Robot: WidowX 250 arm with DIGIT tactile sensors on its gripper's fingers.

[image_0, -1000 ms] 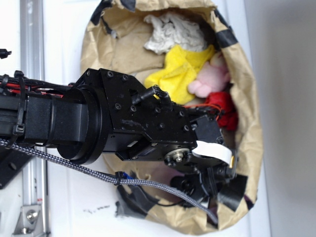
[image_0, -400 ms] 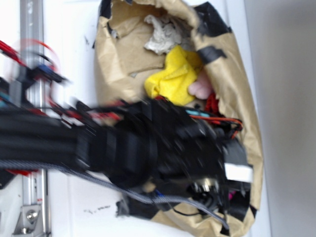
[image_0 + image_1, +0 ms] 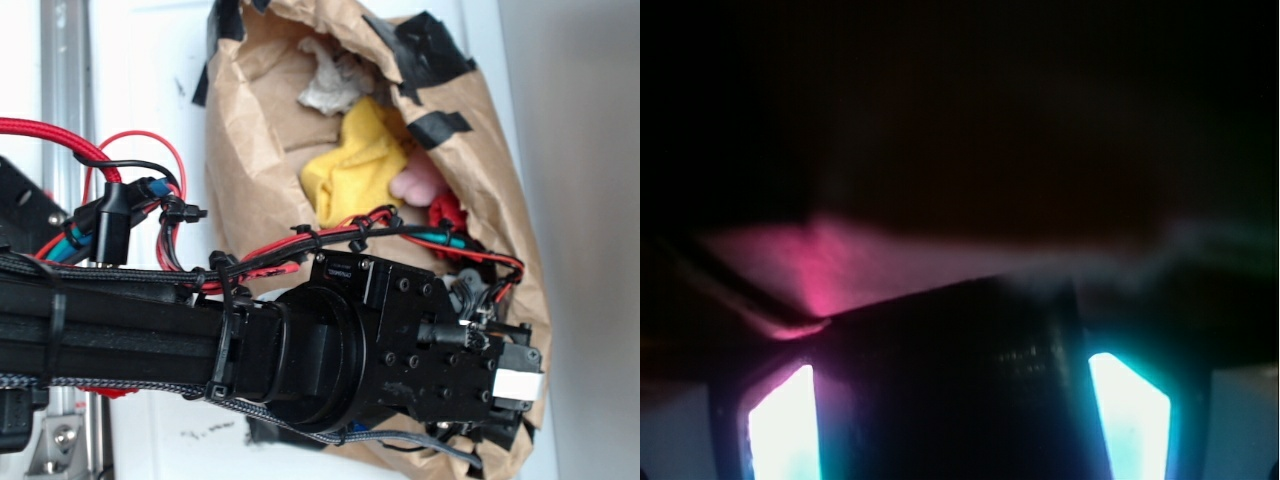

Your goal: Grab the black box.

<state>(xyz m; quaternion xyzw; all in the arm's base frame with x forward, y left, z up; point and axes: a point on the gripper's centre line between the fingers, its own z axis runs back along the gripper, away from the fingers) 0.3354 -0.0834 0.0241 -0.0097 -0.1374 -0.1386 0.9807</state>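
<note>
In the wrist view the black box [image 3: 960, 370] is a dark glossy block that fills nearly all the space between my gripper's [image 3: 955, 425] two glowing pads [image 3: 780, 430]. At most a thin gap shows at either pad, so the jaws stand close around the box. Pink-lit paper [image 3: 820, 265] lies just behind the box. In the exterior view my wrist housing [image 3: 420, 350] is sunk into the lower right end of the brown paper bag [image 3: 250, 130]. It hides both the fingers and the box there.
Higher in the bag lie a yellow cloth [image 3: 350, 170], a pink plush [image 3: 420, 185], a red cloth ball [image 3: 452, 215] and a white rag [image 3: 330, 85]. Black tape patches [image 3: 430, 60] mark the bag's rim. A metal rail [image 3: 65, 100] runs along the left.
The arm has swung fast and pushed deeper into the bag's lower right end. The wrist has turned, and the bag has shifted and narrowed around it. Red cables now show.
</note>
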